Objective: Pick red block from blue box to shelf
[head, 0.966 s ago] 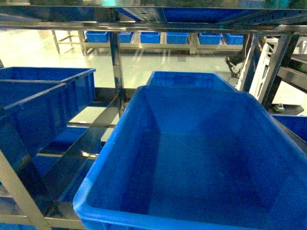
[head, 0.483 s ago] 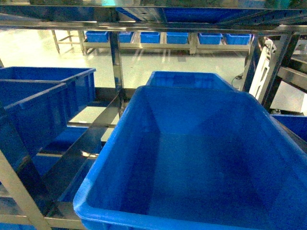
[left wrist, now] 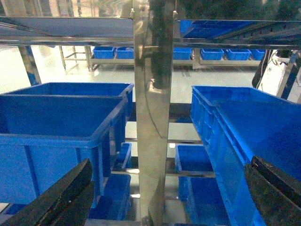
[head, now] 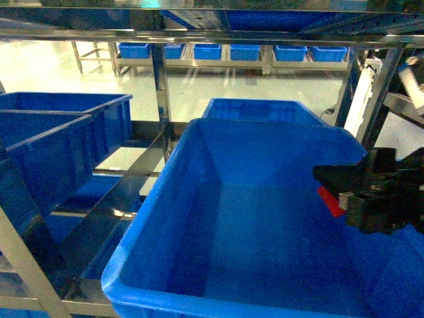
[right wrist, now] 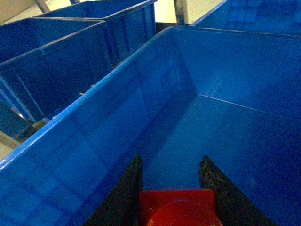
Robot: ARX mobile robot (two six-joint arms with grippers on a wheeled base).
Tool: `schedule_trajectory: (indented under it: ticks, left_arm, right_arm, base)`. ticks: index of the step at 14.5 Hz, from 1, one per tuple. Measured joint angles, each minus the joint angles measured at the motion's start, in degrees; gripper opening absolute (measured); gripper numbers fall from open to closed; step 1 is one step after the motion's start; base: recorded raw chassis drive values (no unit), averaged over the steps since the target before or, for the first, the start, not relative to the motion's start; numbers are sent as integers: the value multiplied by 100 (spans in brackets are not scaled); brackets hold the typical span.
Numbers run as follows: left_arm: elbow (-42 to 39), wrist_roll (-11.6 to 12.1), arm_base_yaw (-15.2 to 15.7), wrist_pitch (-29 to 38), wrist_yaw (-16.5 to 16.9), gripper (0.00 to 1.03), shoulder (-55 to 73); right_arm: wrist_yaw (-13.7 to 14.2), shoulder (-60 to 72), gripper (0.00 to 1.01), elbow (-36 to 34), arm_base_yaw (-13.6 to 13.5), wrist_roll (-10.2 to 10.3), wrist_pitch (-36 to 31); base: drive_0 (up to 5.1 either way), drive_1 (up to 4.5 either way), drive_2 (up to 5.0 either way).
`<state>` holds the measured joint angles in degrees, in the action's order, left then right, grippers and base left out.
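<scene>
Newly arrived right end effector [head: 336, 192] with red block [right wrist: 178, 207]

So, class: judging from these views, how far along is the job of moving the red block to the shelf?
Done: the right claw has gripped the red block. In hand: it holds the block above the large blue bin on the steel shelf. Left: setting it down and letting go. The left claw is open and idle.
</scene>
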<state>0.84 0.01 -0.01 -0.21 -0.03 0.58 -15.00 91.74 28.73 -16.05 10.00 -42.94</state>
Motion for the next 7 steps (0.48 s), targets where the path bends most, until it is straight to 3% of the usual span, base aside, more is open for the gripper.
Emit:
schedule_trajectory:
  ticks: [1,4,7]
  left_arm:
    - [0,0,0,0,0,98,0]
    - [0,0,0,0,0,98,0]
    - [0,0,0,0,0,98,0]
  right_arm:
    - [-2,168,32,98,-57,0,-98]
    - [-11,-13,67,9,-22,11,-50]
    - [2,-588,100,-592,157,70,103]
  base:
    - [0,0,0]
    - [0,0,0]
    - [0,0,0]
